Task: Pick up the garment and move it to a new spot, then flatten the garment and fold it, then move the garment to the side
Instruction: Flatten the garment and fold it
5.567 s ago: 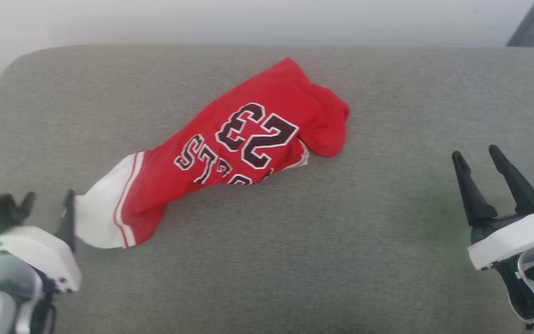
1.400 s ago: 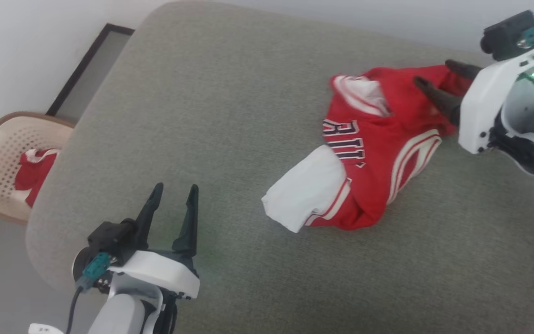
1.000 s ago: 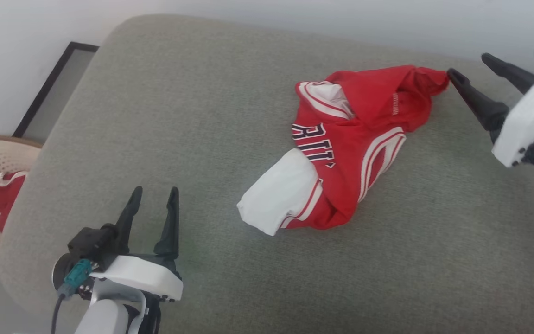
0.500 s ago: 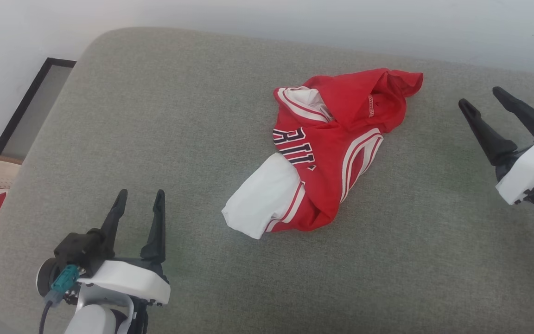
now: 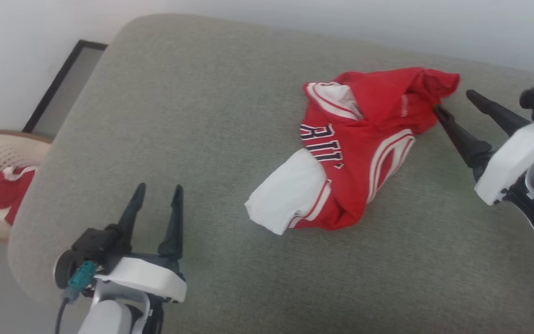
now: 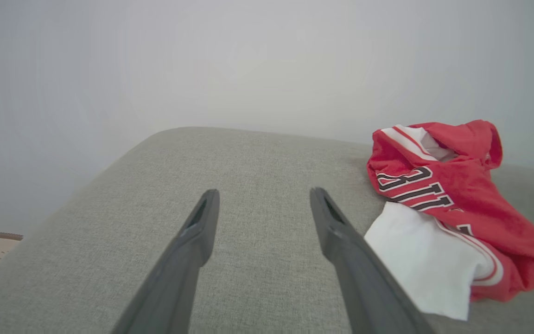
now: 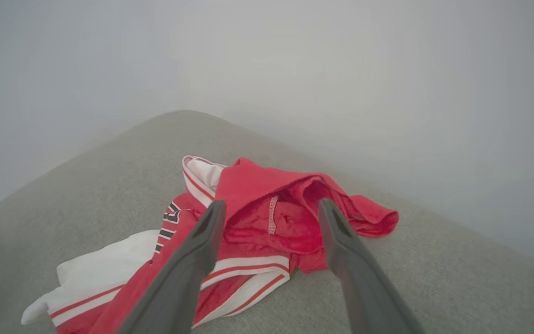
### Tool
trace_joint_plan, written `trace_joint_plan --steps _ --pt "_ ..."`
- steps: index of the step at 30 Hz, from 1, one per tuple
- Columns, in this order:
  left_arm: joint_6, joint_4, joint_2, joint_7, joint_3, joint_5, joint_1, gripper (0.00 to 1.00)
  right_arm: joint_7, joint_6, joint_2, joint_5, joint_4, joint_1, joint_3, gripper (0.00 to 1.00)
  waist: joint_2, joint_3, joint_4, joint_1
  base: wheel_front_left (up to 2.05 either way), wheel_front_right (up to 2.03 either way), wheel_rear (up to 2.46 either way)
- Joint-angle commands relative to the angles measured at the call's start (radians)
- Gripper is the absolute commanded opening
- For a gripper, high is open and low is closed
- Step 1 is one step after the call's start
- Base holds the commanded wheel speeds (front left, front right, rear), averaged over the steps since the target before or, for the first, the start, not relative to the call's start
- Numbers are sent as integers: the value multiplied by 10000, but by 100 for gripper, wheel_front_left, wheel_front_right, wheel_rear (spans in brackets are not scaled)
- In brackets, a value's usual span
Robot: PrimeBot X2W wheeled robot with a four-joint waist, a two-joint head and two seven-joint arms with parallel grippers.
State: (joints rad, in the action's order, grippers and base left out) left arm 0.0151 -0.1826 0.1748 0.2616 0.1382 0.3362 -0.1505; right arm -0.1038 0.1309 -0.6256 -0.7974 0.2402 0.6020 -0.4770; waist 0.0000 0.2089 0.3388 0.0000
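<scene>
Both spread: right end effector (image 5: 452,99) just beside garment (image 5: 355,167), left end effector (image 5: 160,186) well apart.

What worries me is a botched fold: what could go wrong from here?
The shirt lies bunched, layers overlapping; the open right tool, at its red end, might pinch several layers, so it wouldn't spread. The open left tool stands apart from it; a pull from one side may drag the heap along the cushion rather than flatten it.

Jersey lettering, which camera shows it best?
The left wrist view: the garment's black lettering sits large and unblocked there. The head view shows it smaller and slightly blurred; the right wrist view catches just a sliver beside a pincer finger.
</scene>
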Motion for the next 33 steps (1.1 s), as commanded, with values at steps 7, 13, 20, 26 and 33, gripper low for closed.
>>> trace_joint_plan --steps 7,13,20,26,33 --pt "257 -279 -409 47 293 -265 -365 100 -1220 -3 416 112 878 839 -221 100 0 223 955 0 0 0 0" --pt "494 -468 -623 47 403 -299 -498 100 -2179 -3 718 219 2250 1422 -304 100 0 317 1570 0 0 0 0" --pt "612 -574 -780 47 310 -388 -474 100 -2648 -3 1115 602 3757 2103 -360 35 0 441 1871 0 0 0 0" --pt "676 -559 -882 47 123 -454 -395 100 -2319 -3 1035 776 4172 2474 -421 0 0 499 1832 0 0 0 0" --pt "681 -491 -938 47 -147 -619 -337 100 -2008 -5 506 549 3845 2688 -201 0 0 461 1481 0 0 0 0"
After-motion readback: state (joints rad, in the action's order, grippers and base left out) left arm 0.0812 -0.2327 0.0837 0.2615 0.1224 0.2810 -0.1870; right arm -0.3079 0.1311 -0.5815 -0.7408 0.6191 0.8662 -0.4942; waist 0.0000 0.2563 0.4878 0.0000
